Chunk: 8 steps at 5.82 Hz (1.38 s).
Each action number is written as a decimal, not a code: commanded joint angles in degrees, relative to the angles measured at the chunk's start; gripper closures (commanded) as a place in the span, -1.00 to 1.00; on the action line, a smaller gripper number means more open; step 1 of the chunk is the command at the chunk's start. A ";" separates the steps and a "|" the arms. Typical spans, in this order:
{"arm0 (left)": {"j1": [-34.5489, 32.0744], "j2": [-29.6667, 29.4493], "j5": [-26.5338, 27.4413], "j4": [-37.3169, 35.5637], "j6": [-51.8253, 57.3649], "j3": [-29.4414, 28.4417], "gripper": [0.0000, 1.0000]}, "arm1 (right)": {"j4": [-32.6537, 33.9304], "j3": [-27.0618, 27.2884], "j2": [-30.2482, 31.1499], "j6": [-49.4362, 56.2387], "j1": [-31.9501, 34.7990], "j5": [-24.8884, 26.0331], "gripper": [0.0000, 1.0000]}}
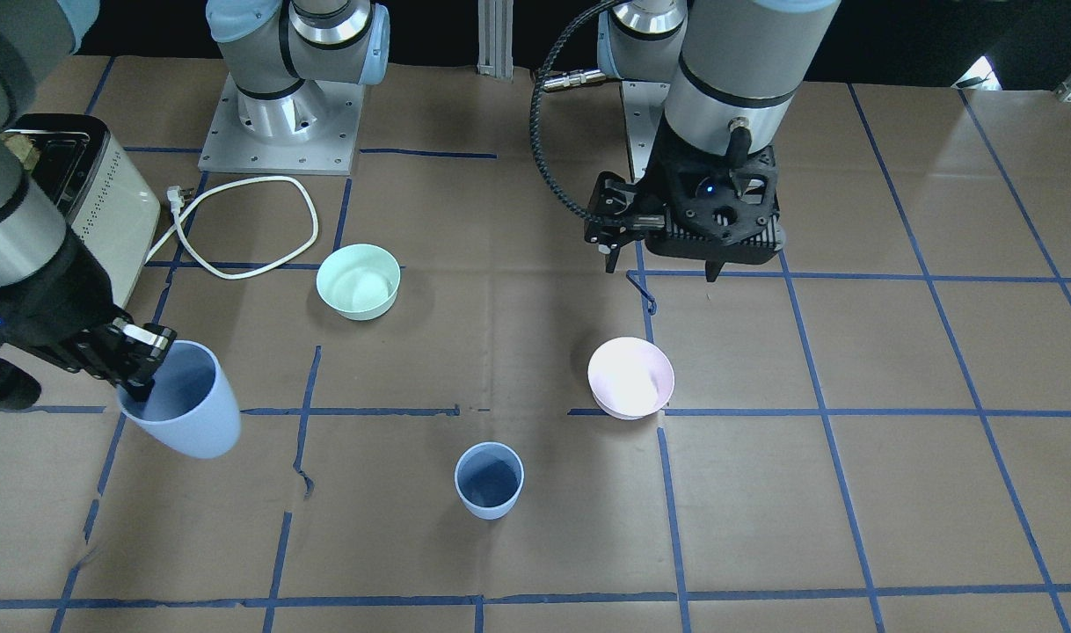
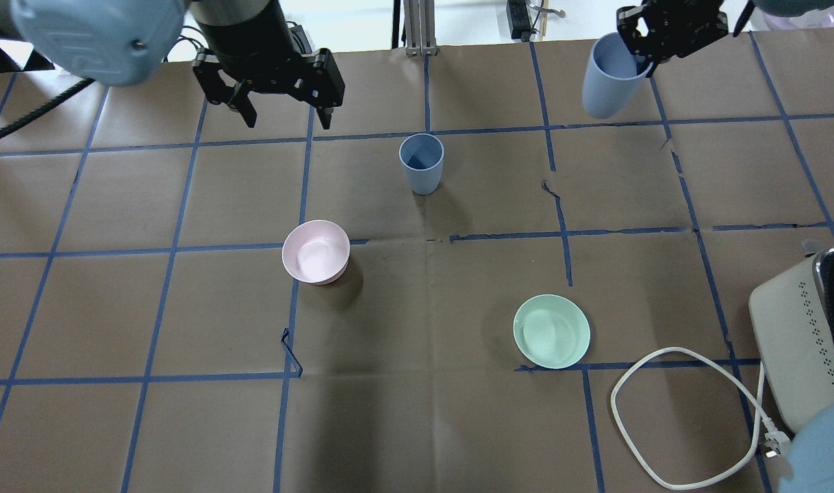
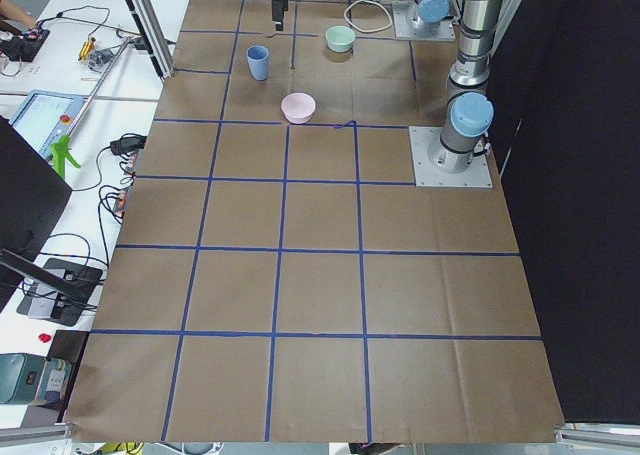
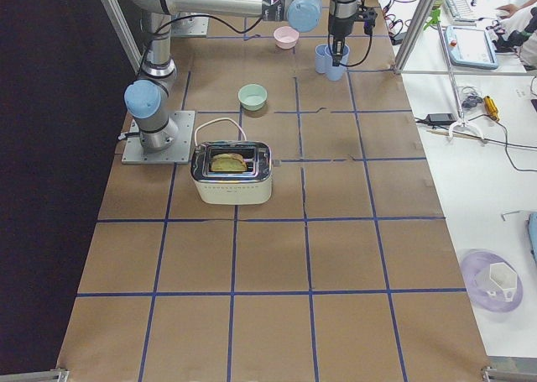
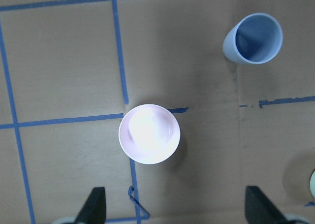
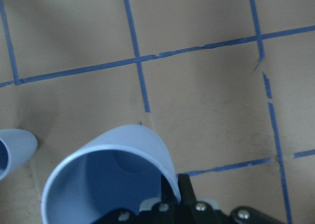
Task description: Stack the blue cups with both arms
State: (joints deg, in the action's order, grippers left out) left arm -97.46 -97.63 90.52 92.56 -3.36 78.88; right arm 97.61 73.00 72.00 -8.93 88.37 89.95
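The right arm (image 1: 8, 211) has its jaws pinched on the rim of one blue cup (image 2: 612, 75), which hangs tilted above the bench (image 2: 116, 308). Seen from overhead, it is at 2 o'clock from the other blue cup (image 2: 421, 163), which stands upright on the bench. The left arm (image 1: 738, 61) has its jaws wide apart, holding nothing.

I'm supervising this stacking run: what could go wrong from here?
1. The right end effector pinches the held cup by one side of its rim only; it might slip, or meet the standing cup off-centre and topple it.
2. Nothing steadies the standing cup: the left end effector hovers open, apart from it.
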 commanded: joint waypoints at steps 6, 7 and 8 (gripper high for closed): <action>3.60 8.33 0.88 -3.26 -2.88 6.81 -0.97 | 0.21 -9.39 -15.22 -18.49 16.22 -3.38 0.86; 3.60 8.42 0.97 -3.09 -2.79 6.81 -0.97 | 0.38 -8.15 -15.14 -18.40 16.22 -3.56 0.86; 3.60 8.42 0.97 -3.09 -2.79 6.72 -0.97 | 0.73 -8.05 -15.22 -18.23 16.22 -3.73 0.86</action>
State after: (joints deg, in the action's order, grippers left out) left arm -93.87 -89.25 91.47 89.43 -6.16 85.68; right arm 98.08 64.52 56.85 -27.28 104.59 86.39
